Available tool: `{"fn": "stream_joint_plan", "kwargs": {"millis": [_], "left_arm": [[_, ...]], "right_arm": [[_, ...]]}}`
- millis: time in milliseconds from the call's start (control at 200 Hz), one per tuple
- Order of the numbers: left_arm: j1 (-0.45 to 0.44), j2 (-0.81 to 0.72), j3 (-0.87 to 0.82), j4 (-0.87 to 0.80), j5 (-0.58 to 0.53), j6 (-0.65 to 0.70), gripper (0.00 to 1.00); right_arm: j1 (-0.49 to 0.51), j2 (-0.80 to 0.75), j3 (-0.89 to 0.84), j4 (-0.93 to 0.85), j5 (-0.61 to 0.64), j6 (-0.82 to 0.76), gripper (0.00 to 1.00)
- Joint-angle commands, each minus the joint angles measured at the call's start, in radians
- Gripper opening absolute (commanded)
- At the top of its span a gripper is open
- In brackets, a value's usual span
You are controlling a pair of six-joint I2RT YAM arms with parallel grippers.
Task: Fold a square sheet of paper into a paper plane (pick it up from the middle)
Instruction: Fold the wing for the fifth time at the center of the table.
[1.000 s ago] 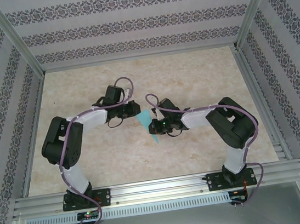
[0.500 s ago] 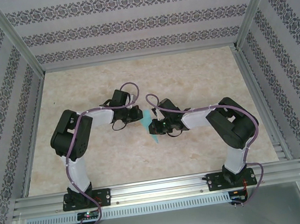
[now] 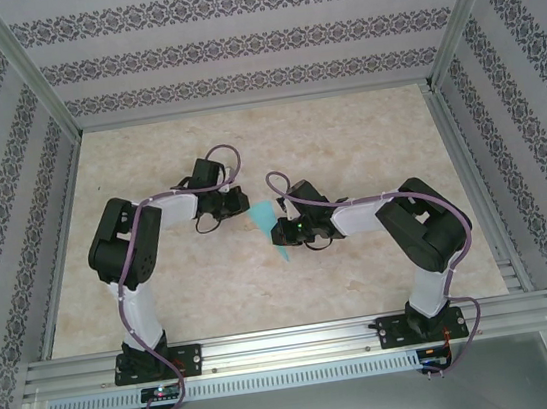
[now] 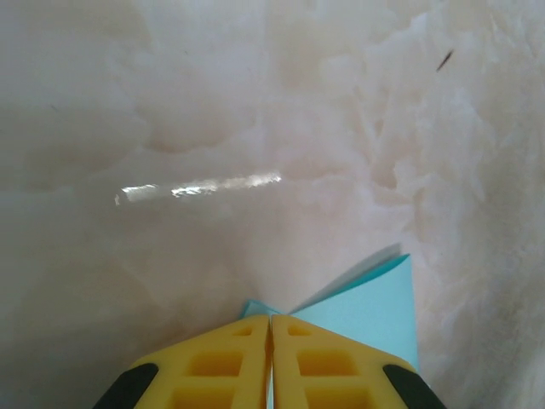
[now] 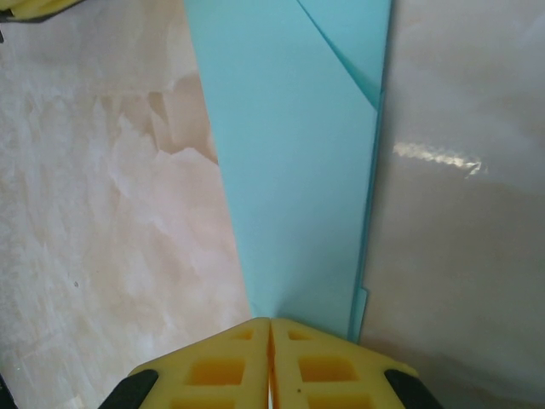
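The square sheet of paper is light blue and folded into a narrow pointed dart on the marble table, with its tip toward the near edge. My left gripper sits at its far wide end, jaws shut with blue paper showing on both sides of the tips. My right gripper is at the dart's right edge, near mid-length. It is shut too, and the long folded paper runs out from under its tips. The layered fold edge lies along the right side.
Patterned walls close off the table at the back and both sides. An aluminium rail runs along the near edge between the arm bases. A shiny strip like clear tape lies on the table beyond the left fingers. Bare marble surrounds the paper.
The left arm swung in toward the paper half a second ago, then drew slightly back to the left. The right arm and the paper's tip have stayed put.
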Motion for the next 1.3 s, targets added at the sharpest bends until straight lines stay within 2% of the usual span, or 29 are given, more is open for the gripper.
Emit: {"fn": "stream_joint_plan", "kwargs": {"millis": [0, 200, 320, 400, 520, 684, 894, 1119, 1299], "left_arm": [[0.051, 0.014, 0.035, -0.035, -0.113, 0.047, 0.12], [0.018, -0.102, -0.001, -0.034, -0.046, 0.044, 0.13], [-0.006, -0.158, -0.050, 0.019, 0.017, -0.005, 0.14], [-0.027, -0.188, -0.081, 0.047, 0.021, -0.031, 0.14], [-0.068, -0.170, -0.089, 0.072, 0.073, -0.049, 0.14], [-0.110, -0.096, -0.071, 0.057, 0.070, -0.051, 0.13], [-0.125, -0.022, -0.044, -0.005, 0.011, -0.051, 0.12], [-0.135, 0.030, 0.002, -0.157, -0.157, -0.045, 0.11], [-0.136, 0.068, -0.014, -0.184, -0.215, -0.068, 0.10]], "right_arm": [[-0.012, 0.068, -0.081, -0.295, 0.109, -0.016, 0.10], [-0.010, 0.039, -0.076, -0.295, 0.098, -0.016, 0.10], [-0.011, 0.019, -0.065, -0.298, 0.094, -0.018, 0.10], [-0.013, 0.016, -0.052, -0.304, 0.091, -0.018, 0.10], [-0.012, 0.020, -0.039, -0.296, 0.082, -0.016, 0.10], [-0.013, 0.022, -0.029, -0.287, 0.078, -0.014, 0.10], [-0.012, 0.025, -0.037, -0.279, 0.069, -0.026, 0.10], [-0.001, 0.002, -0.074, -0.279, 0.036, -0.063, 0.10], [0.039, -0.050, -0.135, -0.268, -0.007, -0.089, 0.10]]}}
